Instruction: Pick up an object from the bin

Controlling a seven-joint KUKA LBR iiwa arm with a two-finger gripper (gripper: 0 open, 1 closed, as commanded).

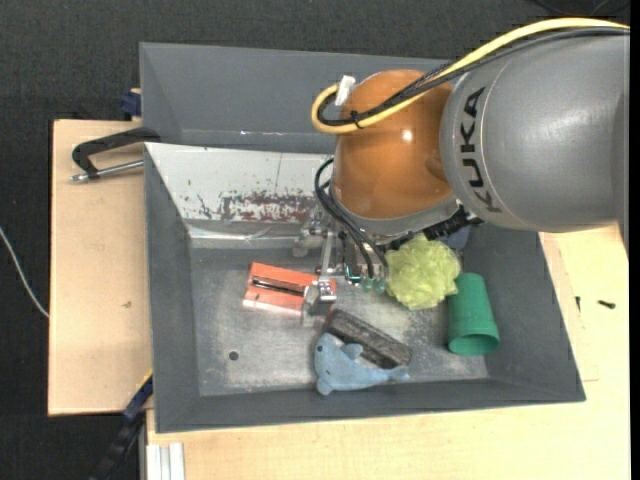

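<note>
An orange flat piece (275, 288) is lying left of the middle of the bin (165, 318), and the gripper (325, 280) is being held at its right end. Whether the gripper is parted or closed cannot be told. A dark block (370, 338) is lying just beside.

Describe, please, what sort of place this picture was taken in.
Most likely a robotics lab's bin-picking test station: a KUKA arm reaches into a grey metal bin holding unrelated loose things, such as a green cup, a blue soft toy and an orange stapler-like item.
</note>
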